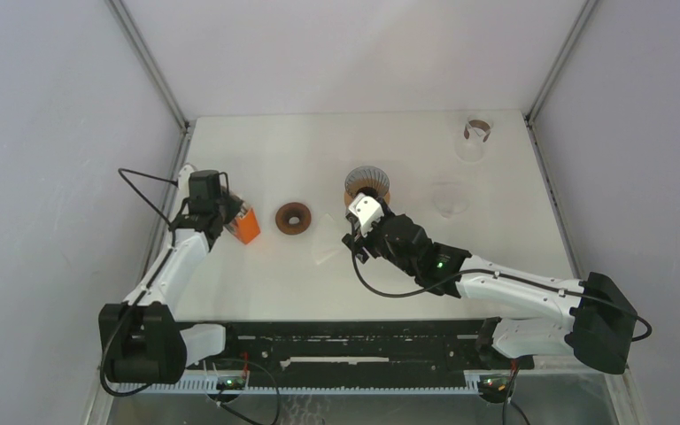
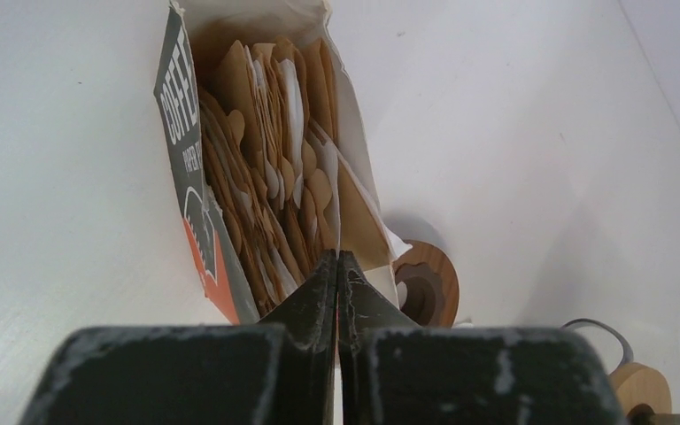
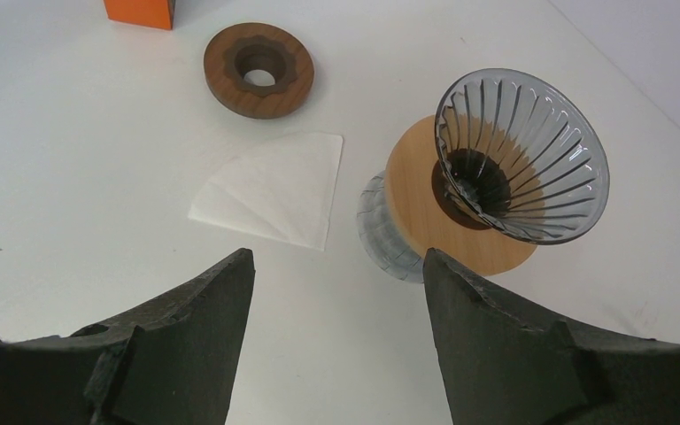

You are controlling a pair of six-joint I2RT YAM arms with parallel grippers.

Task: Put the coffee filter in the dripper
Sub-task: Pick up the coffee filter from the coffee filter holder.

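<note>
An open filter box (image 2: 186,177), orange and grey, is packed with brown and white coffee filters (image 2: 266,150). My left gripper (image 2: 337,257) is at the box's mouth, its jaws pressed together on the edge of one white filter (image 2: 359,221). A loose white filter (image 3: 274,188) lies flat on the table. The dripper (image 3: 522,155), a ribbed smoky glass cone on a wooden collar, stands empty just right of that filter. My right gripper (image 3: 336,257) hovers open over the table in front of both, with nothing between its fingers.
A dark wooden ring (image 1: 293,218) lies between the orange box (image 1: 246,225) and the dripper (image 1: 367,184). Two clear glass vessels (image 1: 475,137) (image 1: 450,199) stand at the back right. Walls enclose the table on three sides.
</note>
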